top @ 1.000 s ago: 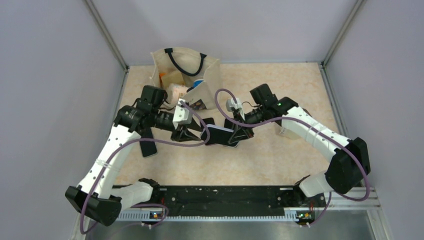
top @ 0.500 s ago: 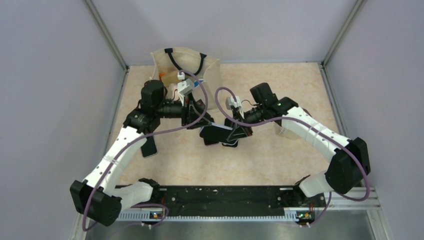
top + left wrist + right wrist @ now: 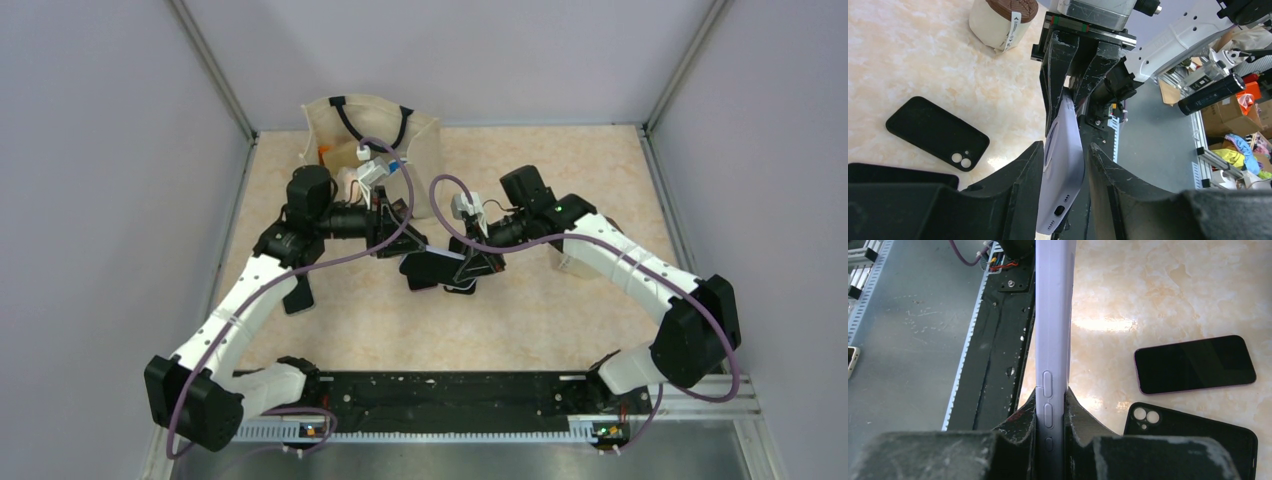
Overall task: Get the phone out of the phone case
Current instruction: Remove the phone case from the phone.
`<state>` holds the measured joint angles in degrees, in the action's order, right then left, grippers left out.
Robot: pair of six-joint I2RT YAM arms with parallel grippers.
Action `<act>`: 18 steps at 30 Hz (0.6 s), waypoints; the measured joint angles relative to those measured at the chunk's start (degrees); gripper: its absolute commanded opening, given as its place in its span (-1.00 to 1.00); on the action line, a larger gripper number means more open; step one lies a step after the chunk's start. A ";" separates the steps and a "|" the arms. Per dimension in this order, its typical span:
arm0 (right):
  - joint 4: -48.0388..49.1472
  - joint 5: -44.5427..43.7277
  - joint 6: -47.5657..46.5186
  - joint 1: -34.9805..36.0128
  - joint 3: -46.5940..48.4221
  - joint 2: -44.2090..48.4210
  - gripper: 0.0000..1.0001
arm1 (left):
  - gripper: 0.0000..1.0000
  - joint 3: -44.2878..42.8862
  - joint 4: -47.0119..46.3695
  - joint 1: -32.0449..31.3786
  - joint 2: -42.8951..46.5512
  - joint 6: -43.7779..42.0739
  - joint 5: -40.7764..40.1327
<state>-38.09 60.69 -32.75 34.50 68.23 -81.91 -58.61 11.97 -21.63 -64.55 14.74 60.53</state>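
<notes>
Near the middle of the table [image 3: 560, 180], a little toward 12 o'clock, the lavender case [image 3: 1063, 165] is held clear of the surface between the two arms. The phone [image 3: 430, 268] in it shows from above only as a dark face. The left gripper [image 3: 1066, 150] has its fingers part open around the case at the port end. The right gripper [image 3: 1052, 400] pinches the opposite end, its pads tight on both faces just beside the side buttons.

Since a second ago the left wrist has swung from the case's 9 o'clock side round toward its 11 o'clock side, nearer the bag, and it now covers part of the bag's mouth. Over the last half second it has barely shifted. The right arm and the held case sit almost where they were.

The cream tote bag [image 3: 425, 140] stands at 12 o'clock on the table with its black handles up. An orange patch and a scrap of blue show inside it, too small to name. A pale tub [image 3: 1003, 17] with a brown lid on it stands on the table near the right arm.

In the right wrist view a dark-screened handset [image 3: 1195, 364] lies flat on the table at 3 o'clock of the held case. A black case [image 3: 1193, 440] lies at 5 o'clock with its camera cut-out showing, just apart from the handset.
</notes>
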 measured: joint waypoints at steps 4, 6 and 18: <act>0.04 -0.02 0.00 0.00 0.00 0.00 -1.00 | -0.34 0.26 -0.07 0.00 0.00 0.61 -0.02; 0.13 -0.22 0.09 0.00 0.00 0.00 -1.00 | -0.50 0.46 -0.39 0.00 0.00 1.03 0.09; 0.35 -2.16 1.09 -0.02 -0.79 0.04 -1.00 | -1.00 4.94 -9.79 0.17 -0.26 7.23 2.25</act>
<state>-37.74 58.52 -31.66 34.48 67.44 -81.87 -53.67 2.17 -21.45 -64.82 21.98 62.78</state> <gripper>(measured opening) 0.105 0.104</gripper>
